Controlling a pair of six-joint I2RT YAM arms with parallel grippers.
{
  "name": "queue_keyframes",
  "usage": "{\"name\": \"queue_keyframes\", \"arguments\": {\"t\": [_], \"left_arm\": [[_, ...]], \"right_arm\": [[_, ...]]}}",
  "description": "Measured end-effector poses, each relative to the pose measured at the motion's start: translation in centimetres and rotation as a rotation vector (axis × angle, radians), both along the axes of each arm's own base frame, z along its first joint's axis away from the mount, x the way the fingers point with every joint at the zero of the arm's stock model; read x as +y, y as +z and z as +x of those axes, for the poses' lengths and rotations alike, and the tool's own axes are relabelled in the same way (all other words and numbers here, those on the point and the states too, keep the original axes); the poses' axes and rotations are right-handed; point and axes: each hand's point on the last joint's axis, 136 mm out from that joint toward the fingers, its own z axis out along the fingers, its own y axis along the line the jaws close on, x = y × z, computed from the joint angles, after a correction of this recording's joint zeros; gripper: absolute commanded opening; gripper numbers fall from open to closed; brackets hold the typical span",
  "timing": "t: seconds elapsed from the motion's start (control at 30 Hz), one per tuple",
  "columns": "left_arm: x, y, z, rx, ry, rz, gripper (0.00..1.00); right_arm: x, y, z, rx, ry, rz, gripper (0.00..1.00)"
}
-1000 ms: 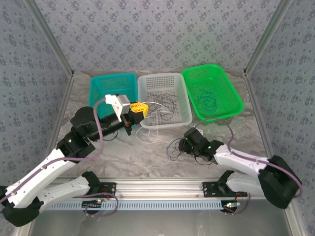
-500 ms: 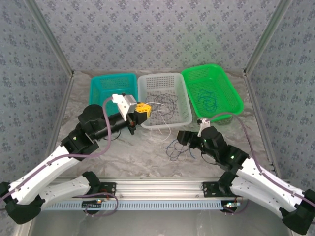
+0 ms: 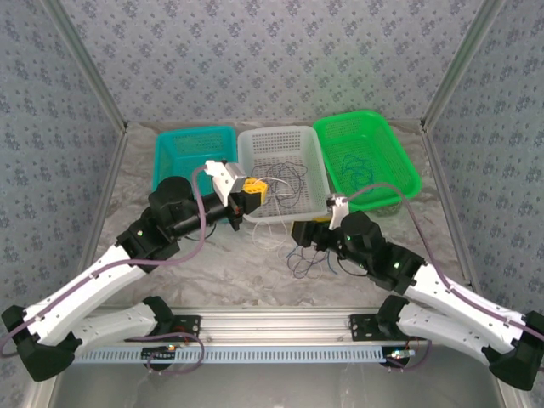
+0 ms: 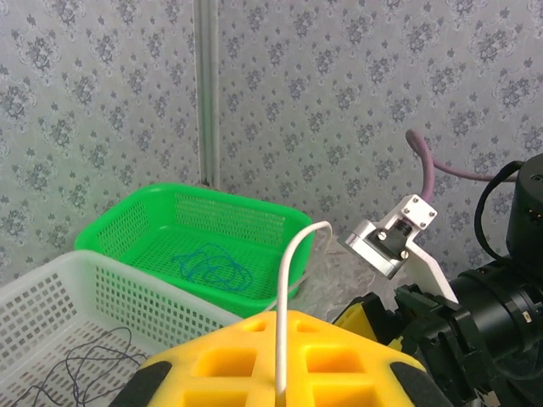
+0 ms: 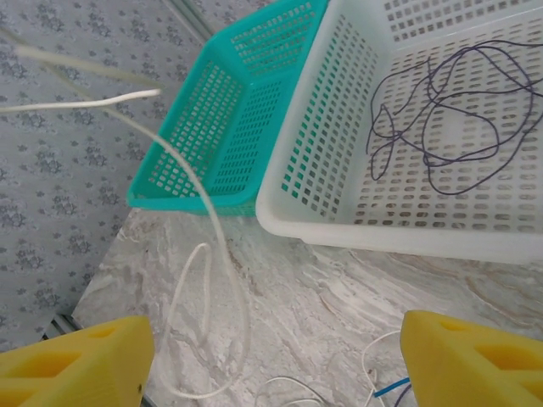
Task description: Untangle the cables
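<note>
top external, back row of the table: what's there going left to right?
teal basket → white basket, dark cable inside → green basket, blue cable inside

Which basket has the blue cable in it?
The green basket, on the right, holds the blue cable; the white middle basket holds dark purple wires.
</note>
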Motion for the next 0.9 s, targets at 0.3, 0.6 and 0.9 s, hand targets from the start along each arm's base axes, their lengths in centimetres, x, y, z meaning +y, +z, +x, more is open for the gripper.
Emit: {"name": "queue_keyframes", "arguments": {"t": [0.3,0.6,0.9], "left_arm": [[-0.1,0.1,0.0,0.013,0.000,-0.012,0.08],[-0.2,1.2,-0.2,0.010,-0.018,-0.059,0.08],[-0.3,1.2,-0.3,0.014,-0.022,-0.063,0.08]], "right_arm": [[1.5,-2.1,1.0,0.042,-0.013,-0.082,0.73],[1.7,-5.1,2.7,0.075,-0.076,-0.182,0.69],[3.5,-4.1,2.5,0.034,-0.021,-0.137,0.76]]}}
